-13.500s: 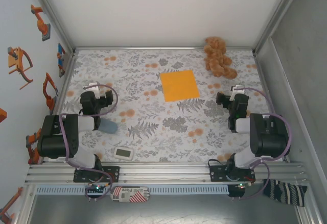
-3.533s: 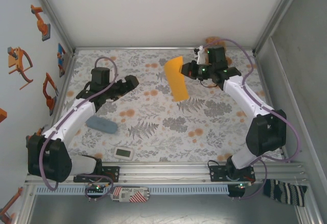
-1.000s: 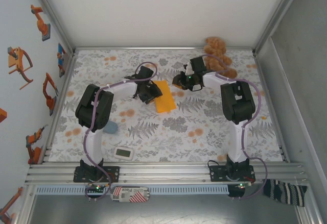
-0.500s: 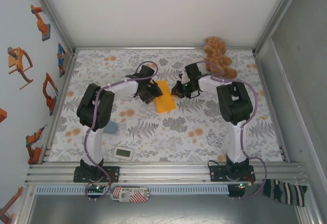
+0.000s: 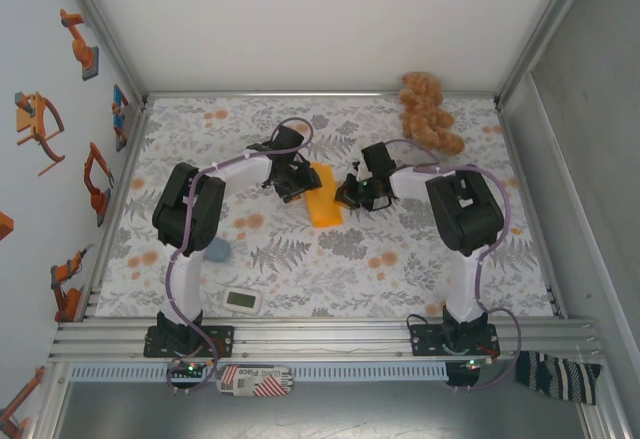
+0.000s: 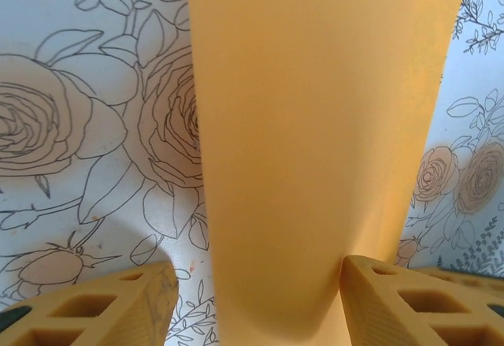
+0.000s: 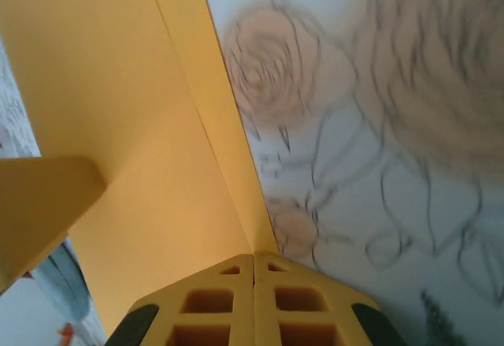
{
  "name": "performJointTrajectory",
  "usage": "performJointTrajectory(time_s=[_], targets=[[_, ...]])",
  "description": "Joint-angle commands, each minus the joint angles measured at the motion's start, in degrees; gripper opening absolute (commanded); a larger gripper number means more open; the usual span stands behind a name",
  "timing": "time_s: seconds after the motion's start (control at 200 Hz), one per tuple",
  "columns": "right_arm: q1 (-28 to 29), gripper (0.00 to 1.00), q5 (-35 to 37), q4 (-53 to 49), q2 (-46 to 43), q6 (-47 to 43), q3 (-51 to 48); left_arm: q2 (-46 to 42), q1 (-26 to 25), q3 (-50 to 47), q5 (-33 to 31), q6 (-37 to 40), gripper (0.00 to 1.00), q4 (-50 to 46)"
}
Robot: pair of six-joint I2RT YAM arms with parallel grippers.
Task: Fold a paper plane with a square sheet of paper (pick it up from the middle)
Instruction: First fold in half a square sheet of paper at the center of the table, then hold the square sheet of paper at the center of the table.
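Square sheet of paper [image 5: 326, 201] lies mid-bench as a narrow doubled strip between both tools, so the first half-fold looks made but loose: the left wrist view shows a rounded bend, not a sharp crease. Nose folds and wings are all left to do. Both arms reach inward, elbows out, wrists low. The left tool [image 5: 297, 182] stands spread astride the bend. The right tool [image 5: 346, 197] is pressed together at the paper's edge; whether it pinches a layer, I cannot tell.
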Motion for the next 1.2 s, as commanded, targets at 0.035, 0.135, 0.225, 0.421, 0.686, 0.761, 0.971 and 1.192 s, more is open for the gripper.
performJointTrajectory(time_s=[0.035,0.135,0.225,0.421,0.686,0.761,0.971,1.192], targets=[[1.05,0.04,2.58,4.82,-3.20,9.63,-5.27,6.17,0.28,-2.00,-4.71,4.20,0.61,-7.36],[0.29,0.08,5.26,4.57,-6.25,8.51,-4.53,6.29,0.02,-1.47,-4.72,5.35,0.61,-7.96],[-0.80,0.13,6.92,4.00,-7.88,7.18,-4.20,6.35,-0.08,-1.39,-3.90,7.37,0.62,-8.13],[-1.47,0.15,2.55,7.82,-6.62,4.46,-4.49,5.89,-0.16,-2.51,-1.17,10.55,0.57,-6.06],[-0.35,0.09,-7.08,6.36,-1.35,-1.37,-0.44,8.59,-0.43,0.33,-0.21,11.78,0.56,-8.01],[0.61,0.06,-6.44,3.22,-0.29,-3.66,1.47,9.64,-0.60,1.27,-2.02,11.41,0.56,-9.69],[1.62,0.04,-6.05,0.67,3.04,-4.77,3.81,10.70,-1.31,1.94,-2.58,11.33,0.56,-10.33],[2.01,0.04,-1.06,-4.99,5.00,-7.11,4.41,8.28,-1.37,5.09,-1.18,10.96,0.55,-10.91]])
